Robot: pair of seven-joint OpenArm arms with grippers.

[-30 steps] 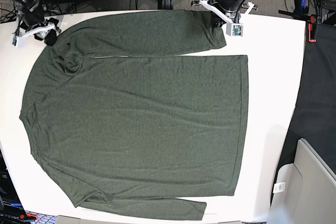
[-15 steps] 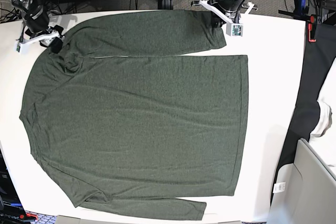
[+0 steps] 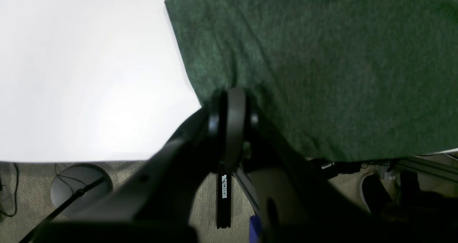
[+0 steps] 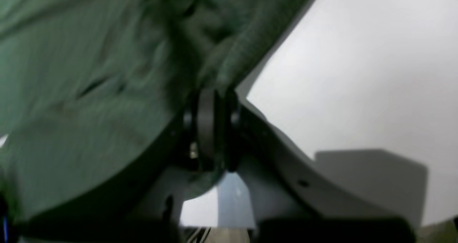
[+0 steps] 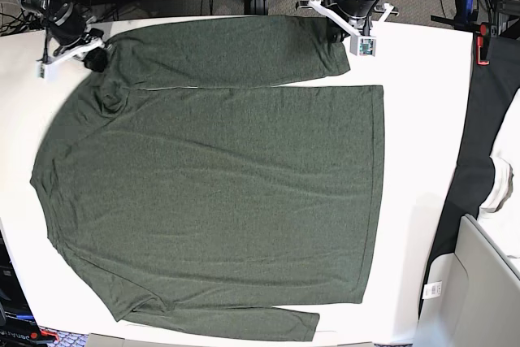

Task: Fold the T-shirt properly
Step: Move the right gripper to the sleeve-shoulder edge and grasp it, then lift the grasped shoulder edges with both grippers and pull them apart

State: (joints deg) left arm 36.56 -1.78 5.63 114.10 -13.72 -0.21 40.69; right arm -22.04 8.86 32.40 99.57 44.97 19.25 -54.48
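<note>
The T-shirt (image 5: 219, 184), dark olive green with long sleeves, lies spread flat on the white table (image 5: 422, 119). One sleeve is folded across its top edge. At that sleeve's cuff end my left gripper (image 5: 335, 36) is shut on the fabric edge (image 3: 322, 57); the left wrist view shows its fingertips (image 3: 232, 94) pressed together there. My right gripper (image 5: 97, 60) sits at the shirt's top left shoulder. In the right wrist view it is (image 4: 213, 94) shut on a bunched fold of the green cloth (image 4: 89, 74).
A black cloth (image 5: 487, 119) hangs over the table's right side, with a grey bin (image 5: 479, 282) below it. Cables and stands crowd the floor behind the far edge. The table edge (image 3: 89, 160) runs close behind my left gripper.
My right gripper has moved inward onto the shirt's shoulder and closed on the fabric. The left arm has stayed put on the cuff.
</note>
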